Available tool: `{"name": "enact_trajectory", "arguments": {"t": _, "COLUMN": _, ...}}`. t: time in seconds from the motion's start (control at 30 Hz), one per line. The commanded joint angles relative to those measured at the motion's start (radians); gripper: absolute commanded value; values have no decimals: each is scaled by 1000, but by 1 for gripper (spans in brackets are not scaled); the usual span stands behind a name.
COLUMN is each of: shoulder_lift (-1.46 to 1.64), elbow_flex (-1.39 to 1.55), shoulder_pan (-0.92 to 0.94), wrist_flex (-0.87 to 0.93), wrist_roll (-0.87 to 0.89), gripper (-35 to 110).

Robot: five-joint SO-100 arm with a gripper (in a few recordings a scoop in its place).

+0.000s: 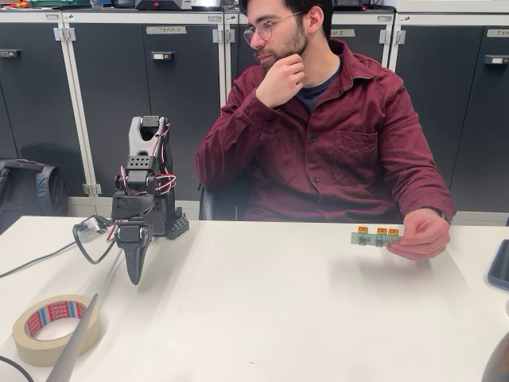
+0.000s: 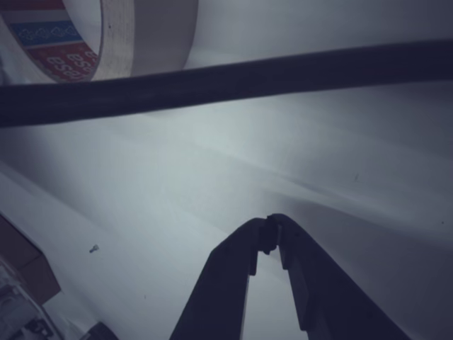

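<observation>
My black gripper (image 1: 134, 277) hangs folded down at the left of the white table (image 1: 278, 318), tip just above the surface. In the wrist view its two fingertips meet at the gripper (image 2: 270, 221), shut on a small dark object between them. A roll of beige tape (image 1: 54, 328) lies nearest, at the front left, and its tape roll (image 2: 85, 39) edge appears at the top left of the wrist view. A person in a dark red shirt sits behind the table and holds a small green circuit board (image 1: 375, 236) in a hand (image 1: 420, 235) at the right.
A black cable (image 2: 226, 78) crosses the wrist view above the fingers; a grey cable (image 1: 36, 261) runs left from the arm's base. A dark device (image 1: 500, 265) lies at the right table edge. Dark cabinets stand behind the person.
</observation>
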Motion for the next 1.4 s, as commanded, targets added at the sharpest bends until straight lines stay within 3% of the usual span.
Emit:
{"name": "enact_trajectory", "arguments": {"t": 0.0, "shoulder_lift": 89, "elbow_flex": 32, "shoulder_pan": 0, "wrist_flex": -35, "wrist_roll": -21, "gripper": -5}}
{"name": "enact_trajectory", "arguments": {"t": 1.37, "shoulder_lift": -29, "elbow_flex": -44, "shoulder_pan": -5, "wrist_flex": -17, "wrist_roll": -25, "gripper": -5}}
